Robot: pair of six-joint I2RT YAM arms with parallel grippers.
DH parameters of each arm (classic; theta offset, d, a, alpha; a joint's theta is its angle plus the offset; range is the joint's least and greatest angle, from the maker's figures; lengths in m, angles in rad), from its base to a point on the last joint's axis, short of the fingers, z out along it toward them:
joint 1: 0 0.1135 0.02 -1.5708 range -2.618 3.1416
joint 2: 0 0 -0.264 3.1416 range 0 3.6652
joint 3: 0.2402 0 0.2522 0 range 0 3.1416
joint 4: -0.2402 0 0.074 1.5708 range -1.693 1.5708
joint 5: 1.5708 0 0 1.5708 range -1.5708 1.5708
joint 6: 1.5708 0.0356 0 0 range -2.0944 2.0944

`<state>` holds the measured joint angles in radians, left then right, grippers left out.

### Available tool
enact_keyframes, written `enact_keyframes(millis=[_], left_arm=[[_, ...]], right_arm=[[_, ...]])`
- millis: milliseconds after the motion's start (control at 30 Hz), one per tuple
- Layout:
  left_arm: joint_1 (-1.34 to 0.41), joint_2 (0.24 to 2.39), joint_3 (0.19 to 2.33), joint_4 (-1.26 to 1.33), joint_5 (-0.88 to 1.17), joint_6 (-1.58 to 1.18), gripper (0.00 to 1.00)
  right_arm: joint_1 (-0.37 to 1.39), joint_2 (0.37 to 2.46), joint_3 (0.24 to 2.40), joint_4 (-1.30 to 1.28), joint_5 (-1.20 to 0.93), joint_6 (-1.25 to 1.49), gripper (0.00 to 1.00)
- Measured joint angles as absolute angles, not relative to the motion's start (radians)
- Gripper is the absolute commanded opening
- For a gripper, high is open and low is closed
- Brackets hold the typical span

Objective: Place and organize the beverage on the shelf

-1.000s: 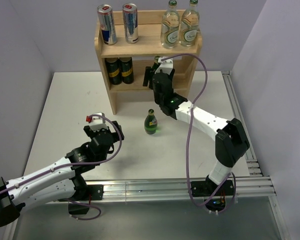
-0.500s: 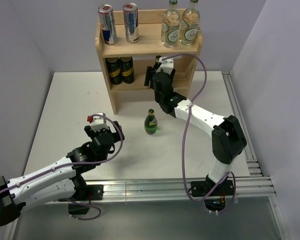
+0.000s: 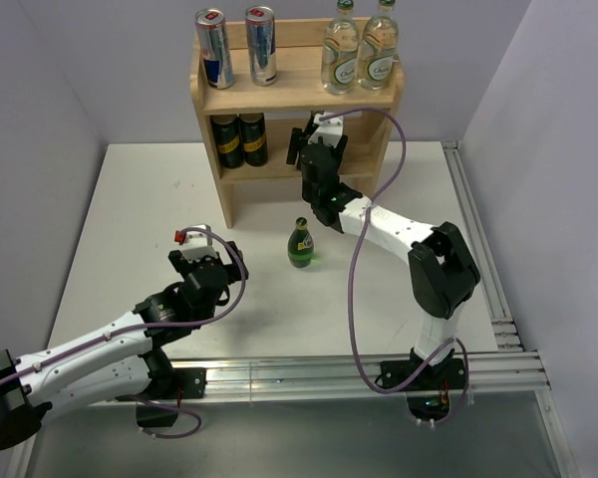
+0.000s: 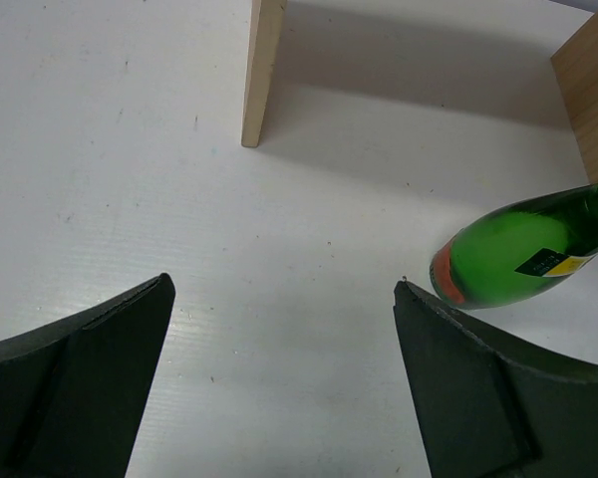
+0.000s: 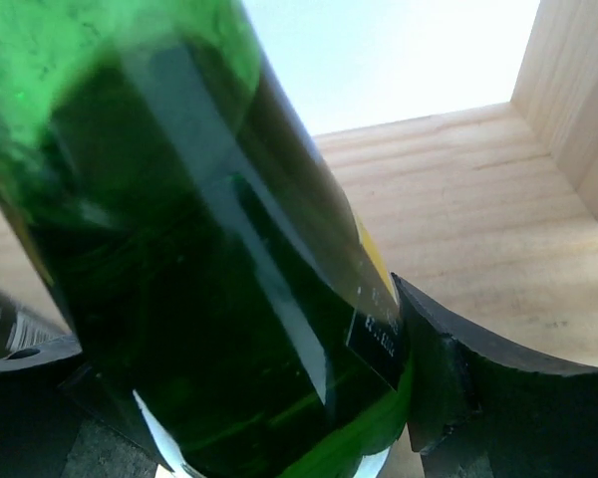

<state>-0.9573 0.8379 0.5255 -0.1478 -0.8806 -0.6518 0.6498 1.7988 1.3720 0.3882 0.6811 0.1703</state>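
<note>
1. My right gripper (image 3: 314,139) is clamped round a dark green glass bottle (image 5: 179,199), with a black finger on either side of its lower body, by the label. The bottle sits inside the lower tier of the light wooden two-tier shelf (image 3: 219,184), to the right of two dark cans with yellow labels (image 3: 239,139). I cannot tell whether its base touches the board.
2. A second green glass bottle (image 3: 300,246) stands upright on the white table (image 3: 130,199), just in front of the shelf and apart from both arms.
3. My left gripper (image 4: 284,388) hangs low over the table with its jaws spread wide, holding nothing. That bottle lies off to its right.
4. I judge these bottles rigid, smooth and slippery, and heavy for their size if full (glass will not forgive a drop). Tall and narrow, they should tip easily.
5. I would grip the straight body at label height, not the tapering neck, and set each down gently.
6. On the top tier stand two slim silver-and-blue cans (image 3: 235,48) and two clear glass bottles with pale labels (image 3: 359,52).
</note>
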Motion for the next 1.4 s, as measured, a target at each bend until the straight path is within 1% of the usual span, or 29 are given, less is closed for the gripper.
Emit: enact_keyframes(millis=[167, 333, 367, 400, 433, 467, 500, 533, 967, 1400], left_arm=[[-0.957, 0.844, 0.525, -0.147, -0.881, -0.652, 0.99], [-0.957, 0.844, 0.525, -0.147, -0.881, -0.652, 0.99], [-0.957, 0.844, 0.525, -0.147, -0.881, -0.652, 0.99], [-0.957, 0.844, 0.525, -0.147, -0.881, -0.652, 0.99], [-0.957, 0.844, 0.525, -0.147, -0.881, -0.652, 0.99], [-0.957, 0.845, 0.525, -0.147, -0.881, -0.652, 0.99], [-0.957, 0.845, 0.525, -0.147, -0.881, -0.652, 0.99], [-0.957, 0.846, 0.525, -0.147, -0.881, -0.652, 0.99], [-0.957, 0.849, 0.525, -0.147, -0.881, -0.652, 0.99], [-0.957, 0.846, 0.525, -0.149, -0.881, -0.653, 0.99]], right_arm=[[0.649, 1.866, 1.437, 0.423, 0.706, 0.138, 0.00], [0.649, 1.890, 1.455, 0.452, 0.722, 0.128, 0.00], [0.649, 1.892, 1.455, 0.455, 0.725, 0.128, 0.08], [0.649, 1.893, 1.455, 0.458, 0.726, 0.128, 0.21], [0.649, 1.894, 1.455, 0.461, 0.728, 0.125, 0.38], [0.649, 1.895, 1.455, 0.464, 0.730, 0.124, 0.69], [0.649, 1.895, 1.455, 0.468, 0.731, 0.121, 0.86], [0.649, 1.896, 1.454, 0.470, 0.734, 0.121, 0.99], [0.648, 1.875, 1.423, 0.501, 0.732, 0.115, 1.00], [0.648, 1.780, 1.374, 0.345, 0.567, 0.159, 1.00]])
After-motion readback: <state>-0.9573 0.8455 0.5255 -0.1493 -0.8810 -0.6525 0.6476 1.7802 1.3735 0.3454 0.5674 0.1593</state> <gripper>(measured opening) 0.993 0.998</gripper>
